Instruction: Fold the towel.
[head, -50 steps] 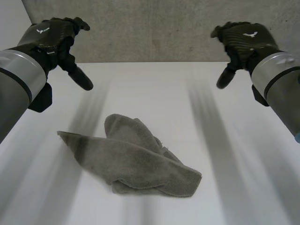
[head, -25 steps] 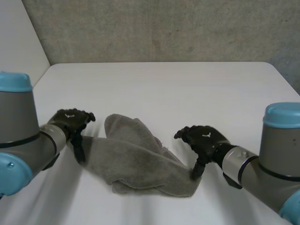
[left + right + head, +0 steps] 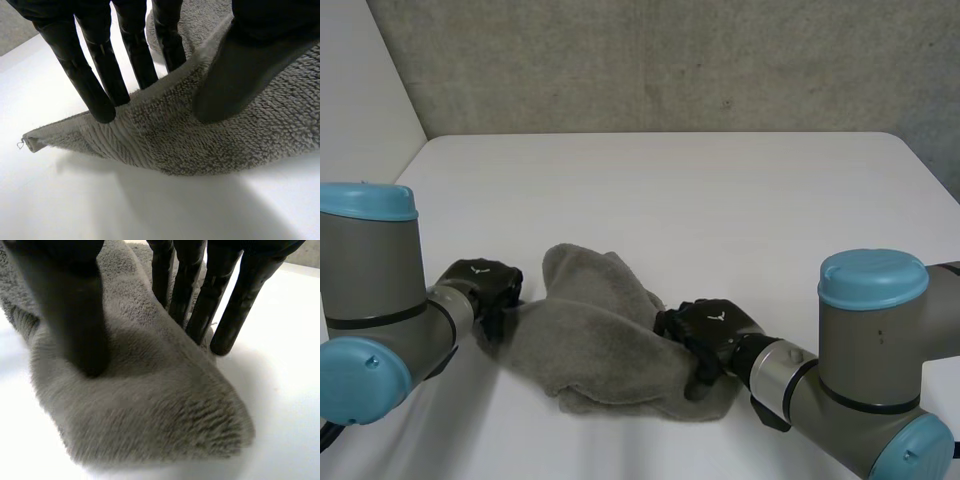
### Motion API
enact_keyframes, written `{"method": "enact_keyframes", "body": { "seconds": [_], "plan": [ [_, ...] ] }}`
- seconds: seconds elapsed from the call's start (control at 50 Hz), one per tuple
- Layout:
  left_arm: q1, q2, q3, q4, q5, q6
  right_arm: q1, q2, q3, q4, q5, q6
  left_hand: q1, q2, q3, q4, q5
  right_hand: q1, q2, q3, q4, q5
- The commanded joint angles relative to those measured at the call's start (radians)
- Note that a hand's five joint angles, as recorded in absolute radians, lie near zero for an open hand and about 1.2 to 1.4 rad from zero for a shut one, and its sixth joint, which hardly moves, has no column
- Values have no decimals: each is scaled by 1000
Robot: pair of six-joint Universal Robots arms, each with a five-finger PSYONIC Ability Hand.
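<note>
Towel [image 3: 605, 345]: a crumpled grey heap on the white table [image 3: 720, 190], lying between the two hands.

Head view: left hand [image 3: 483, 288] is at one end of the heap and right hand [image 3: 712, 328] at the opposite end, both down at table level. The knuckles face the camera there, so the grip can't be read from that view.

Left wrist view shows it. The fingers [image 3: 102, 97] are straight and slightly spread, with their tips behind the towel's raised hemmed edge [image 3: 165, 82]. The thumb [image 3: 240, 80] presses on the pile on the other side. The edge stands up between them, so it is pinched. Past the outermost fingertip the edge drops to a corner [image 3: 30, 144] flat on the table, with a small loop at its tip.

Right wrist view: the thumb presses on top of a rounded fold [image 3: 150, 405]. The fingers are straight and close together on the fold's far side, and the cloth bulges between them and the thumb, so this is also a pinch. The outermost fingertip sits at the cloth's border; can't tell if it is on the cloth or on the table.

Room: there is bare table beyond both sets of fingertips, out to the far edge under the concrete wall [image 3: 670, 60]. Both arms sit low, flanking the towel.
</note>
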Motion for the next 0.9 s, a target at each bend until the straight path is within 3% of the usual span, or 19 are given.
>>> {"method": "enact_keyframes", "body": {
  "seconds": [0.02,0.04,0.12,0.28,0.36,0.42,0.5,0.6,0.64,0.68,0.72,0.74,0.76,0.78,0.8,0.82,0.84,0.9],
  "plan": [
    [5,16,13,11,-2,3,7,17,-32,7,-12,-15,107,105,104,105,-62,501,485,495,496,512],
    [3,25,22,11,-2,3,7,15,-50,7,-15,-16,214,212,211,212,45,561,545,555,556,572],
    [0,53,67,12,-2,3,2,-6,-115,8,-9,-16,215,213,212,213,46,562,546,556,557,573],
    [-7,111,300,46,-5,-17,-15,-157,-429,10,9,-13,215,213,212,213,46,562,546,556,557,573],
    [-24,134,435,193,-32,-69,-66,-186,-589,-117,81,-5,215,213,212,213,46,562,546,556,557,573],
    [-38,169,458,311,-74,-140,-82,-190,-577,-246,91,-17,215,213,212,213,46,562,546,556,557,573],
    [-47,202,441,364,-91,-192,-84,-197,-538,-297,74,-42,215,213,212,213,46,562,546,556,557,573],
    [-58,237,288,334,-80,-203,-88,-218,-397,-207,2,-125,215,213,212,213,46,562,546,556,557,573],
    [-58,252,132,328,-78,-201,-84,-213,-290,-104,-53,-259,215,213,212,213,46,562,546,556,557,573],
    [-58,255,48,330,-78,-201,-84,-213,-290,-104,-54,-260,215,213,212,213,46,562,546,556,557,573],
    [-58,257,-53,337,-72,-200,-84,-194,-137,67,-104,-516,215,213,212,213,46,562,546,556,557,573],
    [-54,254,-150,344,-59,-197,-93,-180,-71,130,-100,-641,215,213,212,213,46,319,303,312,313,329],
    [-53,254,-151,344,-58,-197,-93,-180,-70,131,-100,-642,215,213,212,213,46,316,300,310,311,327],
    [-46,248,-222,357,-42,-192,-93,-169,-28,161,-100,-709,215,213,212,213,46,57,42,51,52,68],
    [-46,248,-223,357,-42,-192,-93,-169,-27,162,-100,-709,215,213,212,213,46,55,39,49,50,66],
    [-41,243,-266,374,-32,-188,-91,-169,1,163,-101,-738,215,213,212,213,46,-192,-208,-198,-197,-181],
    [-37,240,-299,400,-28,-183,-93,-169,14,151,-98,-725,215,213,212,213,46,-337,-353,-343,-342,-326],
    [-23,234,-338,457,-26,-174,-117,-178,11,114,-97,-633,215,213,212,213,46,-453,-469,-459,-458,-442]
  ]
}}
